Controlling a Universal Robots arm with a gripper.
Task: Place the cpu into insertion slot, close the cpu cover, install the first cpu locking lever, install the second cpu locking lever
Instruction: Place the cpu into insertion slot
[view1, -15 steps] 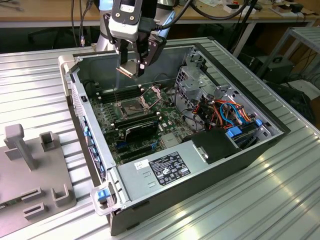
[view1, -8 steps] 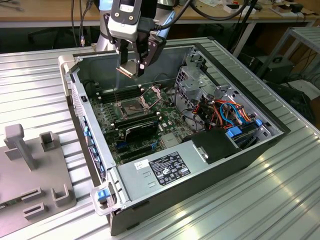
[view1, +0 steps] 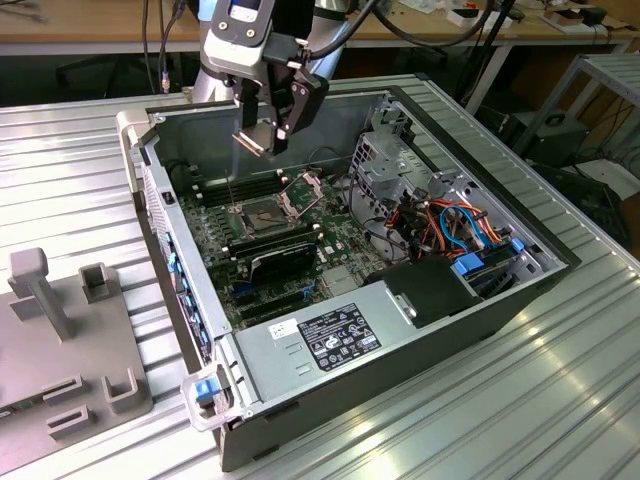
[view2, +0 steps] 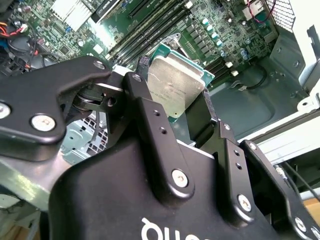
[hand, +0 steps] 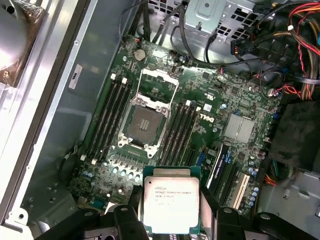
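One black pincer (view1: 262, 135) hangs above the open computer case (view1: 470, 310), inside its walls yet well clear of the green board (hand: 210, 100) on the case floor. Its two fingers (view2: 150, 120) are about half open, gripping opposite edges of the cpu (view2: 175, 82), so the chip is held in the air with its silvery top showing in both wrist views. The insertion slot (hand: 145, 122) lies on the board apart from the chip, with its dark pinned centre bare. The cpu cover (hand: 159, 82) is swung open along one edge of the slot, its window frame lifted away. Long black memory slots (hand: 112, 112) run along both sides of the slot. The case stands mid-worktop (view1: 560, 400), and a grey block (view1: 70, 350) sits near the worktop edge at the exterior view's left.
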